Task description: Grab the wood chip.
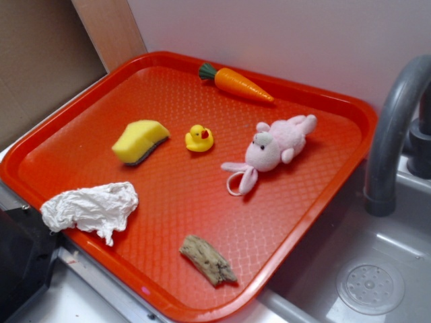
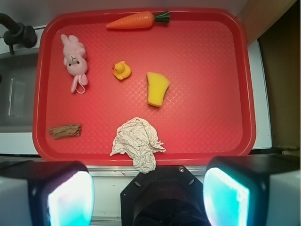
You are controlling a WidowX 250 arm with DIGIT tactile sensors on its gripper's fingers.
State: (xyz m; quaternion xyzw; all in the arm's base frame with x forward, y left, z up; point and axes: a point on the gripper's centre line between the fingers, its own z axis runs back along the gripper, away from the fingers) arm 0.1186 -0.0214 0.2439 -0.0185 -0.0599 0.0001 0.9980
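The wood chip is a rough grey-brown chunk lying on the red tray near its front edge. In the wrist view the wood chip lies at the tray's lower left corner. My gripper is open and empty, held high above the scene near the tray's near edge. Its two fingers stand wide apart at the bottom of the wrist view. The gripper does not show in the exterior view.
On the tray lie a crumpled white tissue overhanging the rim, a yellow sponge, a rubber duck, a pink plush bunny and a toy carrot. A grey faucet and sink stand to the right.
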